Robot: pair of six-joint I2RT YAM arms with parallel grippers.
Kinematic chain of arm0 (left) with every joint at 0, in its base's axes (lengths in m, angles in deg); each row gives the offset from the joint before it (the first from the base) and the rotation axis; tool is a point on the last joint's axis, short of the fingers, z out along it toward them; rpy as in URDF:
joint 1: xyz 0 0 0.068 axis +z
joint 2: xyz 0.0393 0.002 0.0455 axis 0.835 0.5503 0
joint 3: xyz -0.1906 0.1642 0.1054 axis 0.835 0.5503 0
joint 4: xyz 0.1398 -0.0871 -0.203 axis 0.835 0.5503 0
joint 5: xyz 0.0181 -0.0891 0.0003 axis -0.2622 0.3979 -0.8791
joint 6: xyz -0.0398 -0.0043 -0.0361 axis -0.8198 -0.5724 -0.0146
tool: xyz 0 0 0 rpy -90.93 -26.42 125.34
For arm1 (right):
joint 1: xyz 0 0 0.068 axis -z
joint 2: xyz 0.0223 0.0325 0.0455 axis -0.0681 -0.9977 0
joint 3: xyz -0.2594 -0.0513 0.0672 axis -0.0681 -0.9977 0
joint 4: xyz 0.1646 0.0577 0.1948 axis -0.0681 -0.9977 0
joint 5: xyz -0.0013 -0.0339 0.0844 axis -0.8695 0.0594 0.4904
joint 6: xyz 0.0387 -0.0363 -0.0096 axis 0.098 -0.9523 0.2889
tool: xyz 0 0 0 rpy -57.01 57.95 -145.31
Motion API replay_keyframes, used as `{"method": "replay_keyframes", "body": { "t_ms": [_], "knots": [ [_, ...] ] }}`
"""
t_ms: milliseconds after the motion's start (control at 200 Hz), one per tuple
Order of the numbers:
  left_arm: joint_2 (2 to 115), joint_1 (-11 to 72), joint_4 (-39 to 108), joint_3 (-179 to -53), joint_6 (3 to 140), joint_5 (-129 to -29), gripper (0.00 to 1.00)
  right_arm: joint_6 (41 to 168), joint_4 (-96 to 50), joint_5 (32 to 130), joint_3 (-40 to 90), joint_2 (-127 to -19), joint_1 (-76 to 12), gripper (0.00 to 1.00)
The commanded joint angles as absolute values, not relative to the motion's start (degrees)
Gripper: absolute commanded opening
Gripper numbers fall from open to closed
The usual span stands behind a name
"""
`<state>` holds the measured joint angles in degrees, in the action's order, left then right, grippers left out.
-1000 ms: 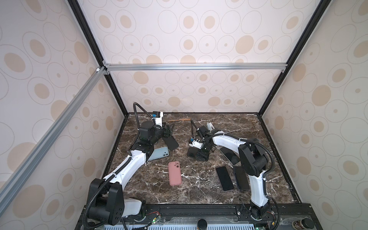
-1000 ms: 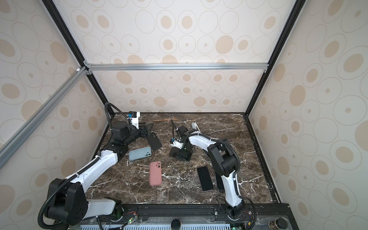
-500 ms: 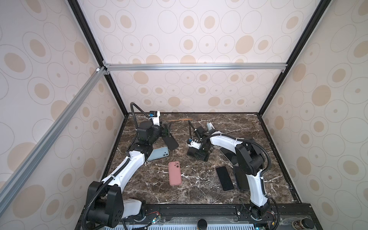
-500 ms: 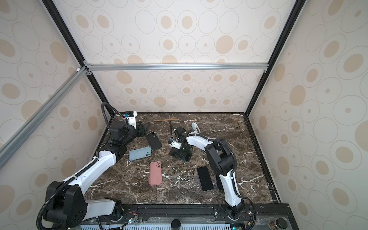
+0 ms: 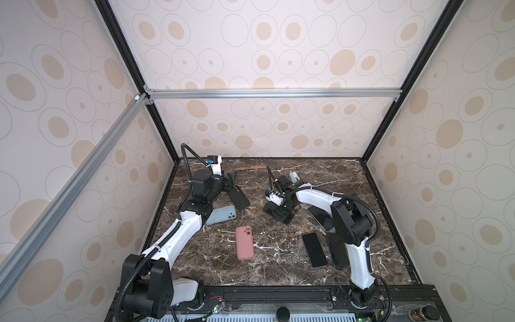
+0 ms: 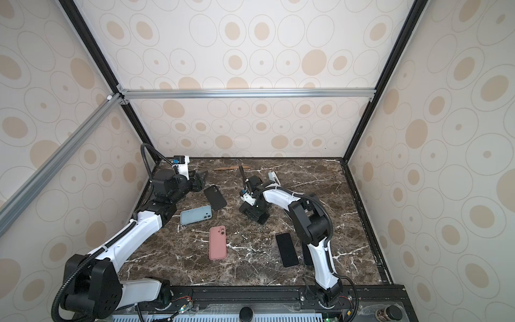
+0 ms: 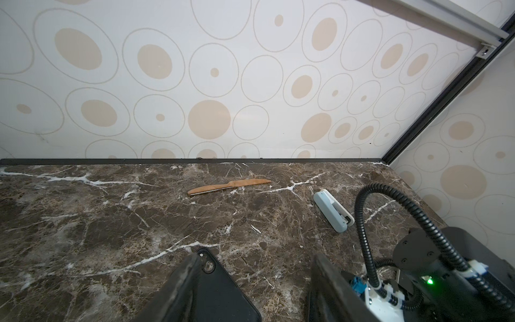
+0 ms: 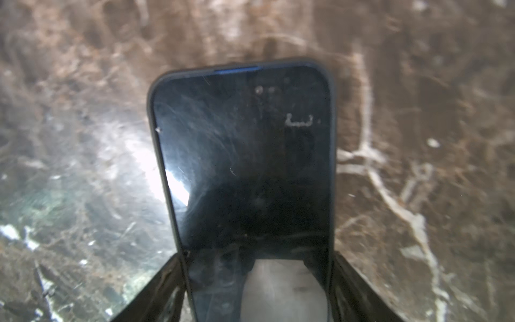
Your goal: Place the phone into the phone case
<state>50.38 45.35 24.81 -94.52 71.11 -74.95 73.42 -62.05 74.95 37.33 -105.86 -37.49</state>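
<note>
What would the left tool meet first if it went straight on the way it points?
Ahead of the left tool lies bare tabletop, then probably the wooden knife, slightly aside; depth is unclear.

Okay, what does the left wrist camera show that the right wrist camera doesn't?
Only the left wrist view: a wooden knife and a small pale device lying near the back wall, a black phone case at one finger of the open left gripper, and part of the right arm. Only the right wrist view: a black phone, screen up, clamped between the fingers of the right gripper. Both: the brown marble tabletop.
</note>
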Motion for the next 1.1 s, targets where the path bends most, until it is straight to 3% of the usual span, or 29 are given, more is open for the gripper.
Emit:
{"method": "replay_keyframes", "body": {
  "t_ms": [0, 625, 880, 1095],
  "knots": [
    [49.4, 45.9, 25.2, -95.5, 72.2, -75.2, 0.63, 79.1, -58.2, 75.8, 36.3, -100.6, -34.7, 0.51],
    [51.2, 45.4, 18.9, -93.3, 69.5, -68.7, 0.62, 94.3, -54.0, 74.3, 35.4, -93.8, -20.2, 0.49],
    [54.3, 41.4, 20.2, -94.5, 69.8, -67.6, 0.62, 95.0, -61.5, 73.3, 44.8, -102.4, -7.5, 0.49],
    [56.9, 39.1, 21.9, -95.9, 69.8, -66.3, 0.61, 93.5, -68.4, 72.1, 55.4, -111.9, -2.4, 0.5]
  ]
}}
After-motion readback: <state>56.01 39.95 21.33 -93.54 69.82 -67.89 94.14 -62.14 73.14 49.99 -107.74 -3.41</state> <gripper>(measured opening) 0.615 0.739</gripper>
